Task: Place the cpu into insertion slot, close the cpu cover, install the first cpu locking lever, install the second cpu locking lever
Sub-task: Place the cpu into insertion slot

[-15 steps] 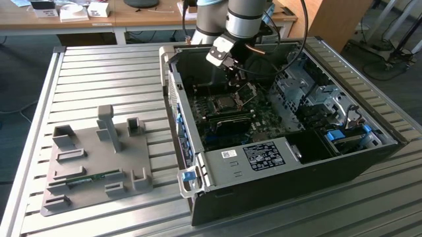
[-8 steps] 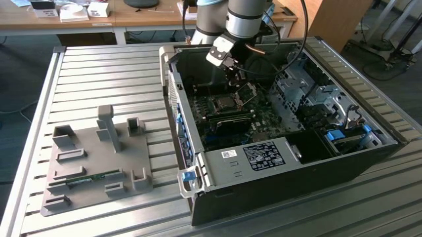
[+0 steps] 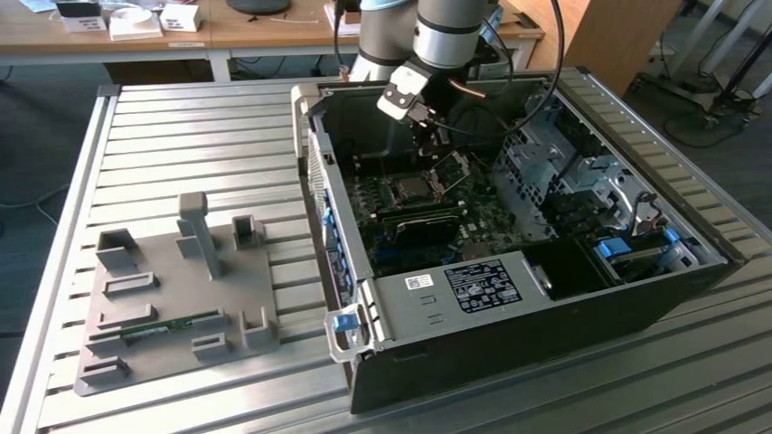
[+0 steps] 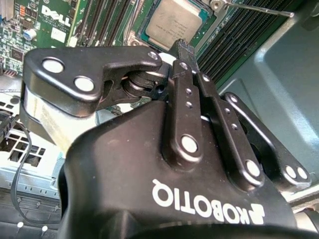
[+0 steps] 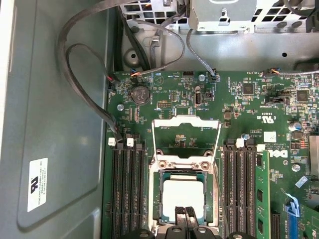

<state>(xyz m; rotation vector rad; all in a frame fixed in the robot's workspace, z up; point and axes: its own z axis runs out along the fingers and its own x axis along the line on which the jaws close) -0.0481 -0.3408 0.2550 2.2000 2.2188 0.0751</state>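
Note:
The cpu (image 5: 183,198) lies flat in the insertion slot (image 5: 155,199), its silver-grey top showing; in the second wrist view the cpu (image 4: 173,20) sits just past my fingertips. The cpu cover (image 5: 186,123) stands swung up on its hinge, away from the chip. My gripper (image 5: 185,215) hovers over the chip's near edge, shut with nothing between its fingers (image 4: 185,55). In the exterior view my gripper (image 3: 431,145) hangs inside the computer case above the insertion slot (image 3: 404,192), beside the raised cpu cover (image 3: 450,168). A thin locking lever (image 4: 261,9) sticks out unlatched.
Black memory slots (image 5: 127,189) flank the socket on both sides. Grey cables (image 5: 79,74) loop along the case wall. The open computer case (image 3: 507,344) lies on a slatted metal table (image 3: 193,136), next to a grey fixture tray (image 3: 169,298).

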